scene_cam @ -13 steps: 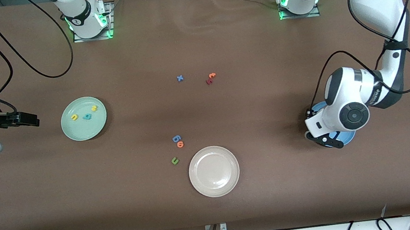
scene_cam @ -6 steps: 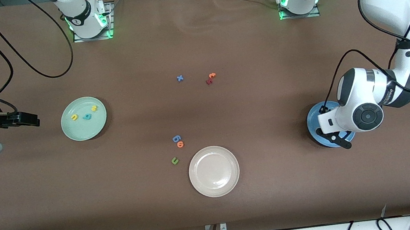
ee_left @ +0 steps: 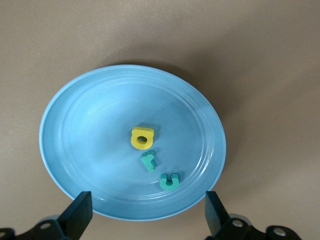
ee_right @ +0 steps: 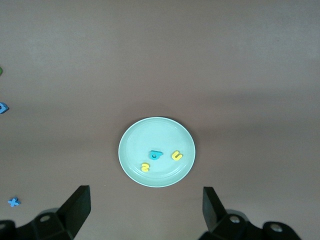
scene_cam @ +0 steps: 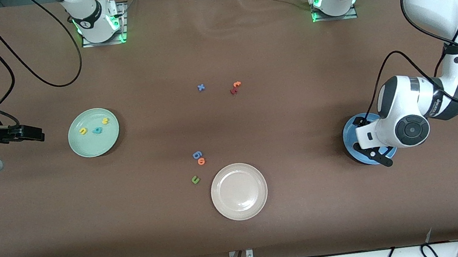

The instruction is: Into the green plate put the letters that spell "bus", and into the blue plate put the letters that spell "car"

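The blue plate (ee_left: 85,135) holds a yellow "a" (ee_left: 142,138), a teal "r" (ee_left: 149,161) and a teal "c" (ee_left: 169,181). My left gripper (ee_left: 146,214) hangs open just above it with nothing between its fingers. In the front view that hand covers most of the blue plate (scene_cam: 349,139). The green plate (scene_cam: 95,142) near the right arm's end holds a yellow "u" (scene_cam: 83,131), a teal "b" (scene_cam: 98,130) and a yellow "s" (scene_cam: 105,121). My right gripper (ee_right: 146,207) waits open, high above the table beside the green plate (ee_right: 132,145).
A beige-white plate (scene_cam: 241,206) sits near the front camera at mid-table. Beside it lie a blue looped letter (scene_cam: 197,155), an orange "o" (scene_cam: 201,161) and an olive "u" (scene_cam: 195,179). Farther back lie a blue "x" (scene_cam: 201,87), an orange "t" (scene_cam: 236,84) and a dark red letter (scene_cam: 233,91).
My left hand has shifted toward the left arm's end of the table over the blue plate, and its fingers have spread open. The right arm has not moved.
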Robot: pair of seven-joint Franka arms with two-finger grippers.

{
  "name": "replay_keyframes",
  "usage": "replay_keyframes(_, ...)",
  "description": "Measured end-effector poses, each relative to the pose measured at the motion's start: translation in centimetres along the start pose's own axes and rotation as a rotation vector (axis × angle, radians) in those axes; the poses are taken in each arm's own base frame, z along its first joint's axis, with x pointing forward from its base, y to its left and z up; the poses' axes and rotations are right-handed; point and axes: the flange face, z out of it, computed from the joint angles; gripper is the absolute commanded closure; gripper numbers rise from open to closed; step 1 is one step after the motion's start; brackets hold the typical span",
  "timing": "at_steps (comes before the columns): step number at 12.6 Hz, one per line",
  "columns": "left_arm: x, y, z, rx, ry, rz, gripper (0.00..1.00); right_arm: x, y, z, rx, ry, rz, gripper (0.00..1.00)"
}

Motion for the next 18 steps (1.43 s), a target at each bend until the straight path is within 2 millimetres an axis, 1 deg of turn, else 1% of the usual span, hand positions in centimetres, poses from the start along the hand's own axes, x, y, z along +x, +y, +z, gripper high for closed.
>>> replay_keyframes(2,-0.5,-0.3,-1.0,0.003,-0.001,-0.008,0.00,0.0,0.0,0.0,0.000,0.000,0.000,0.01)
replay_keyframes(3,-1.0,-0.4,-1.9,0.004,-0.007,-0.019,0.00,0.0,0.0,0.0,0.000,0.000,0.000,0.01)
replay_keyframes(5,-2.6,-0.6,-4.7,0.002,-0.020,-0.081,0.00,0.0,0.0,0.0,0.000,0.000,0.000,0.01)
replay_keyframes(7,-4.4,-0.1,-7.9,-0.034,-0.014,-0.153,0.00,0.0,0.0,0.0,0.000,0.001,0.000,0.01)
replay_keyframes(10,-8.2,-0.5,-12.2,-0.093,-0.015,-0.278,0.00,0.1,0.0,0.0,0.000,0.010,0.000,0.01)
replay_keyframes(13,-11.8,-0.6,-16.3,-0.089,-0.015,-0.372,0.00,0.4,0.0,-0.2,0.001,0.032,0.000,0.01)
replay_keyframes(17,-15.9,-0.7,-20.6,-0.074,0.023,-0.436,0.00,0.5,0.1,-0.1,0.001,0.033,0.003,0.00)
replay_keyframes(18,-17.4,-0.7,-21.7,-0.067,0.037,-0.453,0.00,0.6,0.1,0.0,0.001,0.035,0.003,0.00)
